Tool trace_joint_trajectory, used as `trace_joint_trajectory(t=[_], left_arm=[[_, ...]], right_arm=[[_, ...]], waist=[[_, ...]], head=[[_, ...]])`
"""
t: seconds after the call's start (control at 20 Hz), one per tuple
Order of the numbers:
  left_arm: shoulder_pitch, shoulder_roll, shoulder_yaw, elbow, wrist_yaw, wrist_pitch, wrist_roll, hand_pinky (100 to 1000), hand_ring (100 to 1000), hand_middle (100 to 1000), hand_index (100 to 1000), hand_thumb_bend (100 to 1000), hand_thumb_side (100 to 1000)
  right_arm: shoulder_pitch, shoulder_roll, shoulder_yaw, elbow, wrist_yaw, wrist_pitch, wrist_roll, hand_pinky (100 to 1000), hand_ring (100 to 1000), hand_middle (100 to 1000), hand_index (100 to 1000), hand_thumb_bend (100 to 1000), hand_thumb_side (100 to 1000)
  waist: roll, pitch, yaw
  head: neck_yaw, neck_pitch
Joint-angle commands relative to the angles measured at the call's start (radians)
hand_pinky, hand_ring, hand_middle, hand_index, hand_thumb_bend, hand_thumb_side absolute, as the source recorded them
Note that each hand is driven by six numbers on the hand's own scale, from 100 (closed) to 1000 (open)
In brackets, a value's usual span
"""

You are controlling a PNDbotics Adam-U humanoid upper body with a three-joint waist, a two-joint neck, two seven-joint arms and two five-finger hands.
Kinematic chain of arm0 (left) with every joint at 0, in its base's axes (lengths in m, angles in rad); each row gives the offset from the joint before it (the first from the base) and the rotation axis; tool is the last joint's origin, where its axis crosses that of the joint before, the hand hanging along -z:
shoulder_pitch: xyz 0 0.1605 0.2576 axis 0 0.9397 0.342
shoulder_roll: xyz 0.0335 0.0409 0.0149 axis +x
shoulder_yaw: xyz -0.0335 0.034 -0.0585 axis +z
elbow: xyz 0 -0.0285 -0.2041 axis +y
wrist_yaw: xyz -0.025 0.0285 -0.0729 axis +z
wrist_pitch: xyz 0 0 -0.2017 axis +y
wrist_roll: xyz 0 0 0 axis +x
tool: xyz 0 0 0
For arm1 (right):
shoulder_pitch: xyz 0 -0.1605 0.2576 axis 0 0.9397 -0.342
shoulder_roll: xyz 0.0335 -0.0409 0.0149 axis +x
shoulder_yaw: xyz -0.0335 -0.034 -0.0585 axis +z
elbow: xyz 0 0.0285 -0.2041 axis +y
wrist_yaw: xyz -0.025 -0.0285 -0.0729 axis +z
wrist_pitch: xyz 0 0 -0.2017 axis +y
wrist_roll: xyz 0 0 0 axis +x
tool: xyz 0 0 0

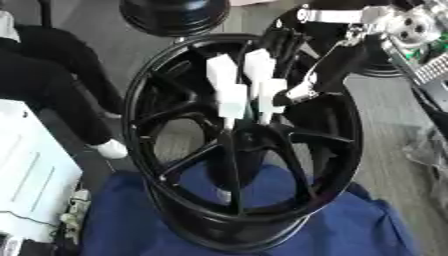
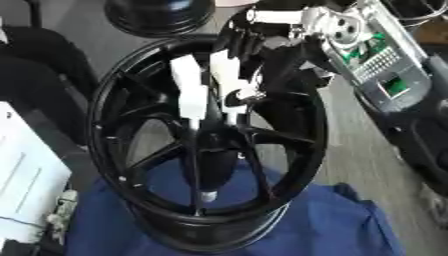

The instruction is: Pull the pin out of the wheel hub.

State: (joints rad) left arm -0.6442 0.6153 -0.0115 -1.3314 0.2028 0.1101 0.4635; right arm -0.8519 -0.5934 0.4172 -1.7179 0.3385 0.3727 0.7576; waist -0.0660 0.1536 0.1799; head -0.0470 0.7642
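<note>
A black multi-spoke wheel (image 1: 149,100) lies tilted on a blue cloth (image 1: 359,225), its hub (image 2: 210,131) near the middle of both views. My right hand (image 1: 254,67) comes in from the upper right and reaches down over the hub. Its white-padded fingers (image 1: 232,97) point at the hub centre, and the thumb (image 1: 300,92) closes in beside them. A thin greenish pin (image 1: 262,107) shows just above the hub. Its lower end is hidden by the fingers. The left hand does not show.
A second black rim (image 1: 175,15) lies on the grey floor at the top. A white box (image 1: 26,175) stands at the left. A person's black-clad legs and white shoe (image 1: 114,148) are beside the wheel's left edge. Exposed arm electronics (image 2: 385,70) fill the upper right.
</note>
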Motion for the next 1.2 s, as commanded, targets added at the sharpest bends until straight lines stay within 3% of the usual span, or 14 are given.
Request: trace_joint_trajectory(t=[0.05,1.2], left_arm=[[-0.016,0.027,0.004,-0.018,0.004,0.001,0.002,736,806,758,800,515,718],[-0.014,0.026,0.006,-0.029,0.01,0.003,0.009,738,806,755,796,506,723]], right_arm=[[-0.012,-0.005,-0.005,0.004,0.021,-0.003,0.007,784,717,658,809,583,213],[-0.02,0.026,0.007,0.087,0.103,-0.018,-0.034,794,758,695,808,557,213]], waist=[[0.008,-0.009,0.001],[0.008,0.023,0.006]], head=[[-0.007,0.006],[-0.021,0.006]])
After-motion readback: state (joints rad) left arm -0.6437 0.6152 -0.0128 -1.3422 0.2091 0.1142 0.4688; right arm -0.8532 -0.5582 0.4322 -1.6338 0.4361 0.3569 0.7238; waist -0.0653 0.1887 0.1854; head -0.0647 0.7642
